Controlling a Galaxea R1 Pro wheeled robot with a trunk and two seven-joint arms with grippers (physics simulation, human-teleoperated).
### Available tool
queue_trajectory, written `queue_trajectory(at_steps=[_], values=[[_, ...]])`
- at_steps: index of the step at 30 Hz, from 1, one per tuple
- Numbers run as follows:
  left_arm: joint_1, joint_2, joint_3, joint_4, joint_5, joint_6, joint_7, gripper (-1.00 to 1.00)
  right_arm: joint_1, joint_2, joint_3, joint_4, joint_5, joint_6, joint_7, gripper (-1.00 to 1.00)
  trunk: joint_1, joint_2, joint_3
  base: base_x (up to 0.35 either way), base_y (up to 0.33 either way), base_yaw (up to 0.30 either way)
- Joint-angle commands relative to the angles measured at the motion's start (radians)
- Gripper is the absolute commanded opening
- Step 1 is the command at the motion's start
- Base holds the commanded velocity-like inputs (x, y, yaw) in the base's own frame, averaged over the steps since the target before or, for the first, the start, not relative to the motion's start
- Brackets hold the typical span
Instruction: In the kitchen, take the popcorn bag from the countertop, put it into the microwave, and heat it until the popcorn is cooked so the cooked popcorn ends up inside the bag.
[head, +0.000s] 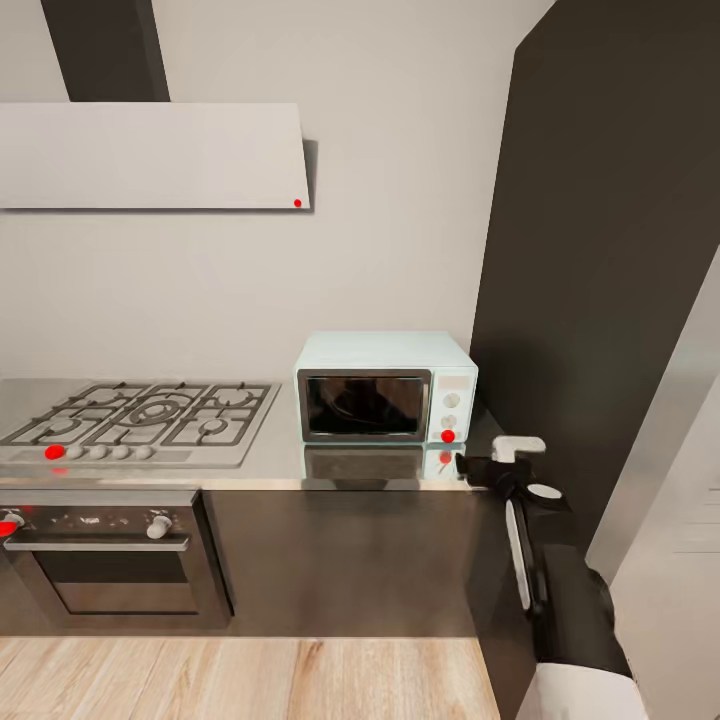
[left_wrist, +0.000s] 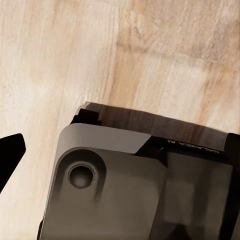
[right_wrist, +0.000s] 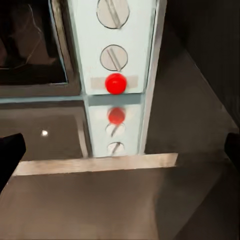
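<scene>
Overhead, a flat white hood (head: 150, 155) hangs on the pale wall, with a tall dark cabinet (head: 600, 250) closing off the right side and light wood floor (head: 250, 680) below. Along the wall runs the glossy grey surface (head: 270, 465), mirror-like over dark cabinet fronts, carrying a steel gas hob (head: 140, 415) at the left with a built-in oven (head: 110, 560) beneath it. Toward the right end of that surface sits the mint-blue microwave (head: 385, 388), its dark glass door shut, two white knobs and a red dot (head: 448, 435) on the panel at its right. The right arm reaches forward along the right side, and the right tool (head: 478, 468) sits just in front of the microwave's lower right corner, near the red dot but apart from it. From the right wrist, the control panel (right_wrist: 120, 50) and red dot (right_wrist: 116, 83) stand straight ahead, reflected in the surface, with dark fingertips (right_wrist: 10, 150) far out at both edges, so the tool is spread wide and holds nothing. From the left wrist, the robot's dark base (left_wrist: 140, 185) and the wood floor show, with one dark fingertip (left_wrist: 12, 150) at each side edge; the left tool is spread wide.
</scene>
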Motion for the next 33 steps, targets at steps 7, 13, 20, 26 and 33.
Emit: queue_trajectory(at_steps=[7, 13, 20, 26, 33], values=[[-0.001, 0.000, -0.008, 0.000, 0.010, 0.002, -0.001, 1.00, -0.044, 0.008, -0.007, 0.075, -0.102, -0.192, -0.151, 1.00, 0.000, -0.001, -0.001, 0.000, 0.000, 0.000], [-0.001, 0.000, -0.008, 0.000, 0.010, 0.001, -0.001, 1.00, -0.036, 0.008, 0.002, 0.284, -0.083, -0.354, -0.157, 1.00, 0.000, -0.001, -0.001, 0.000, 0.000, 0.000], [-0.001, 0.000, -0.008, 0.000, 0.010, 0.001, -0.001, 1.00, -0.035, 0.008, 0.005, 0.290, -0.003, -0.354, -0.140, 1.00, 0.000, -0.001, -0.001, 0.000, 0.000, 0.000], [-0.001, 0.001, -0.008, 0.000, 0.010, 0.002, -0.001, 1.00, -0.036, 0.008, 0.003, 0.294, 0.010, -0.355, -0.140, 1.00, 0.000, -0.001, -0.001, 0.164, 0.000, 0.000], [-0.001, 0.001, -0.008, 0.000, 0.010, 0.002, -0.001, 1.00, -0.036, 0.008, 0.001, 0.319, 0.004, -0.357, -0.142, 1.00, 0.000, -0.001, -0.001, 0.245, 0.000, 0.000]])
